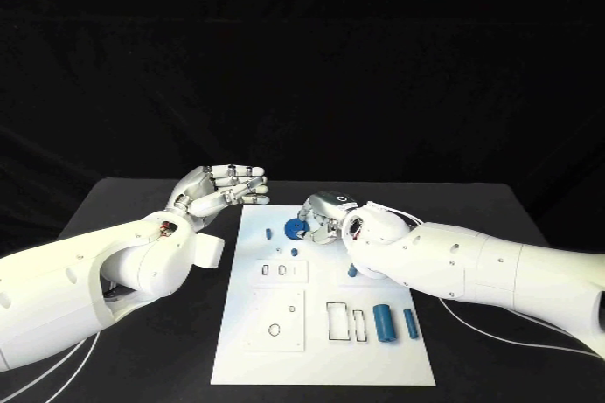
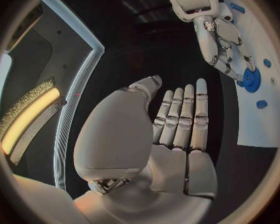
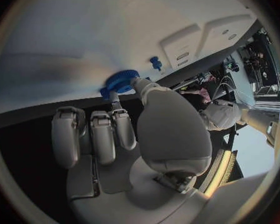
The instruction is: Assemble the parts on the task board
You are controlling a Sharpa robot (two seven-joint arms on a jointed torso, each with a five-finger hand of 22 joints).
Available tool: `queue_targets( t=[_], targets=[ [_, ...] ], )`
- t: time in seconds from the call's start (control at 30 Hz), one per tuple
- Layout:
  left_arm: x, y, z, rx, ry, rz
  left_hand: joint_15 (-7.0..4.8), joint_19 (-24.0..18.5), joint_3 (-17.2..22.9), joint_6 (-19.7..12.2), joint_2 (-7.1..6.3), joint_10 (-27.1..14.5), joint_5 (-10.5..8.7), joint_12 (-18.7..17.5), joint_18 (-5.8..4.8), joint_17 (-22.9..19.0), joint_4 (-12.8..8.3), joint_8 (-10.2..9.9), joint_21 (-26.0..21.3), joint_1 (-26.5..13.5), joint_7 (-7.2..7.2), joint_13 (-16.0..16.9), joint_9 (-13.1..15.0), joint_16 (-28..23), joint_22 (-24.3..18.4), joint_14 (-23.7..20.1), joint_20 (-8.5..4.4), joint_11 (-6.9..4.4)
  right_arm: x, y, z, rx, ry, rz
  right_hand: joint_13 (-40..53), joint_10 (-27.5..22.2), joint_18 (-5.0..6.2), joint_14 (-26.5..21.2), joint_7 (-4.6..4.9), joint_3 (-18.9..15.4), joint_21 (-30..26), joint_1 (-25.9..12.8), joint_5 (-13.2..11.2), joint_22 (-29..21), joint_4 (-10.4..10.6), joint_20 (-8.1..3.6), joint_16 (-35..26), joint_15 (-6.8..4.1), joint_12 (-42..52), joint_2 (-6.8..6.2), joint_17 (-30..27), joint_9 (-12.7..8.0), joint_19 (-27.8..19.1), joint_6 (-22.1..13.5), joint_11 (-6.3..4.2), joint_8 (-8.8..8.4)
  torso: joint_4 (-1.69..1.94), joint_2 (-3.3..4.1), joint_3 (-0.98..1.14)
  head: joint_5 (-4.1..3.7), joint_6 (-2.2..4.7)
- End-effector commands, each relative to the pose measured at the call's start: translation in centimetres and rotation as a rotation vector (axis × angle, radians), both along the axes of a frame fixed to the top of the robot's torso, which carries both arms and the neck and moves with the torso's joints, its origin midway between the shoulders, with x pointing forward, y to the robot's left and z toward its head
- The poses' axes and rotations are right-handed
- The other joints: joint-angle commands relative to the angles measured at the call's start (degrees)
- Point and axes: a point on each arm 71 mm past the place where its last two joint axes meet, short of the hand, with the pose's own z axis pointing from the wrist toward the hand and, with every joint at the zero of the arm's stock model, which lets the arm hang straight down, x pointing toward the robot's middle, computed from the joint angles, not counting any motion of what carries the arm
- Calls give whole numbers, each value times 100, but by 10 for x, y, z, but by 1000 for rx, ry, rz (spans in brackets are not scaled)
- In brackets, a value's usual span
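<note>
White task board (image 1: 253, 350) lies in the middle of the black table (image 1: 139, 202), with several cut-out slots in its surface. Near its right edge, on the near side, two blue cylinders (image 1: 382, 323) lie side by side, just beside an empty rectangular slot (image 1: 338, 321). A small blue peg (image 1: 274, 232) stands at the far part of the board. To the right of it is a round blue gear (image 1: 296, 229), and the right hand (image 1: 325, 216) pinches this gear between the thumb and a finger. The left hand (image 1: 225, 187) hovers over the table just beside the far left corner of the board, fingers straight and close together, holding nothing
</note>
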Motion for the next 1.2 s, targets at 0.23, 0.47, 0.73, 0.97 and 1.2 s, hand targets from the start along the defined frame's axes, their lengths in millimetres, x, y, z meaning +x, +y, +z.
queue_targets(
  t=[0.23, 0.47, 0.73, 0.97, 1.2],
  targets=[
    [1, 1, 2, -3, -2, 2, -8, -38, 1, -47, 34, -35, -23, -35, 30, 9, -50, -19, 37, -32, 48, -8, 3, -35, 13, -34, 8, 18, -4, -6, 2, 21, -20, 7, 956, 122, -106, 547, -34, -7, 29, -82, -7, 913, 39, -21, 30, -34, 23, -10, 1278, -6, 131, -8, -45, -32, -2, 3, 4, 19, 7],
    [1, 2, 1, -1, -1, 5, -3, -53, 8, -62, 36, -55, -21, -37, 27, 14, -65, -25, 48, -29, 54, -9, 1, -43, 20, -44, 10, 24, -12, -22, 12, 69, -57, 6, 959, 126, -112, 547, -37, -4, 47, -59, 3, 930, 4, -23, 30, -36, 26, -37, 1278, -11, 144, -17, -49, -39, -20, -12, 9, 3, 34],
    [4, 6, 0, 2, -1, 13, 3, -71, 4, -70, 36, -66, -25, -35, 23, 18, -64, -28, 52, -46, 57, -9, 0, -50, 23, -54, 15, 29, -14, -71, 32, 137, 69, -67, 818, -19, -27, 490, -11, -20, -275, 149, -183, 675, -208, -15, -40, -22, -145, -183, 1035, -43, -69, -87, -28, -91, -73, -37, 25, -31, 70],
    [4, 7, 0, 1, -2, 13, 4, -73, 4, -70, 35, -66, -25, -35, 23, 19, -63, -28, 52, -48, 57, -9, 1, -51, 23, -55, 15, 29, -14, -130, 44, 203, 113, -92, 741, -114, -8, 493, 11, -102, -375, 616, -269, 619, -566, -2, -40, -8, -242, -275, 1054, -67, -122, -116, -10, -114, -137, -67, 52, -42, 68],
    [6, 6, -1, 0, -3, 11, 5, -80, 4, -70, 34, -67, -25, -33, 22, 20, -65, -28, 52, -51, 55, -8, 1, -52, 24, -57, 17, 29, -10, -173, 43, 187, 101, -145, 525, -338, 14, 497, -54, -126, -463, 783, -271, 562, -694, -21, -35, -42, -498, -311, 1086, -84, -178, -167, -60, -133, -133, -69, 75, -57, 58]
  ],
)
